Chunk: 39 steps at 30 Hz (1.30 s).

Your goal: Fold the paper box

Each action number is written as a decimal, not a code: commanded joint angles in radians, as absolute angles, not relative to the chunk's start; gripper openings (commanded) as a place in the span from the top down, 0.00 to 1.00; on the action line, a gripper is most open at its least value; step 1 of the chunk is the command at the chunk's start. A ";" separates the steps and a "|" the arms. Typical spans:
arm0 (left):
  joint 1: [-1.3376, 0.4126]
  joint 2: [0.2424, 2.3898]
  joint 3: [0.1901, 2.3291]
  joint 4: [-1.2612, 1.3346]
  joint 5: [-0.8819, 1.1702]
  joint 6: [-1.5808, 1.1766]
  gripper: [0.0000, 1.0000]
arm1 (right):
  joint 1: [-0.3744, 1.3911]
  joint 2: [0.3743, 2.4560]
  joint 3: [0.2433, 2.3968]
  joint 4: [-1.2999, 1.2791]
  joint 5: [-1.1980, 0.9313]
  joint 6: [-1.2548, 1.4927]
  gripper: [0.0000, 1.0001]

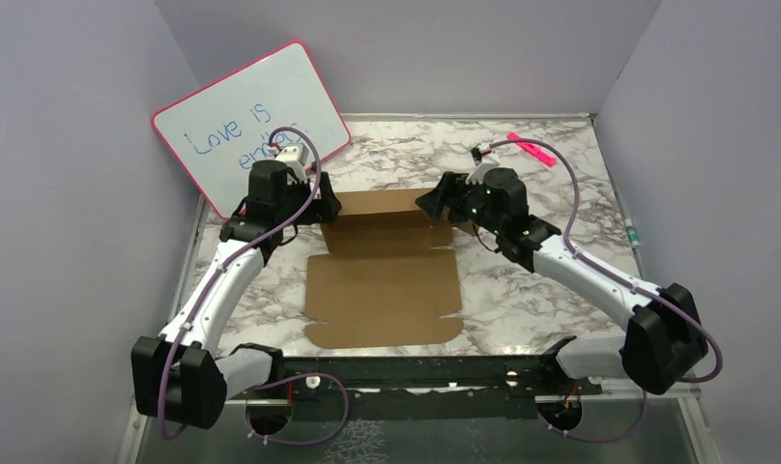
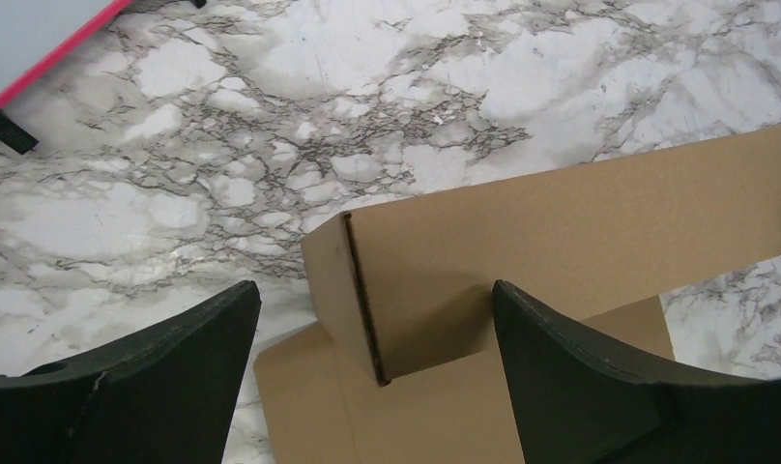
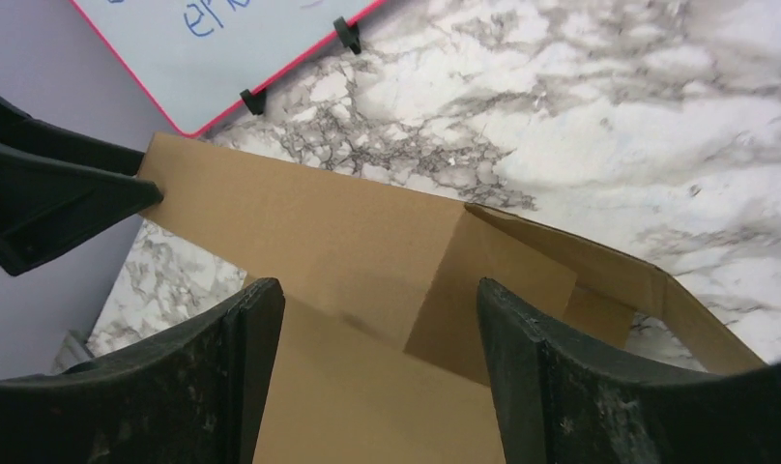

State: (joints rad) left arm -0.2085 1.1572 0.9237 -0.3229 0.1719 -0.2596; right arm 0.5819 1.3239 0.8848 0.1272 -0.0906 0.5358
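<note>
Midway across the marble table (image 1: pixel 532 280), between the two arms, shows the paper box (image 1: pixel 382 285) mostly as a flat sheet. Has only the far wall raised, with end tabs bent in at both corners. Leaves the side walls, front wall and lid to fold, by the look. Straddles each far corner with left gripper (image 2: pixel 372 302) and right gripper (image 3: pixel 377 290), jaws apart, gripping nothing.

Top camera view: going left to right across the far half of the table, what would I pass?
Pink-framed whiteboard → left arm's jaws → brown paper box, its far flap raised between the arms → right arm's jaws → small pink object.
</note>
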 commanded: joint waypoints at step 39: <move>-1.003 1.136 0.638 0.175 -0.237 -0.319 0.13 | 0.300 1.252 0.687 0.299 -0.293 0.140 0.66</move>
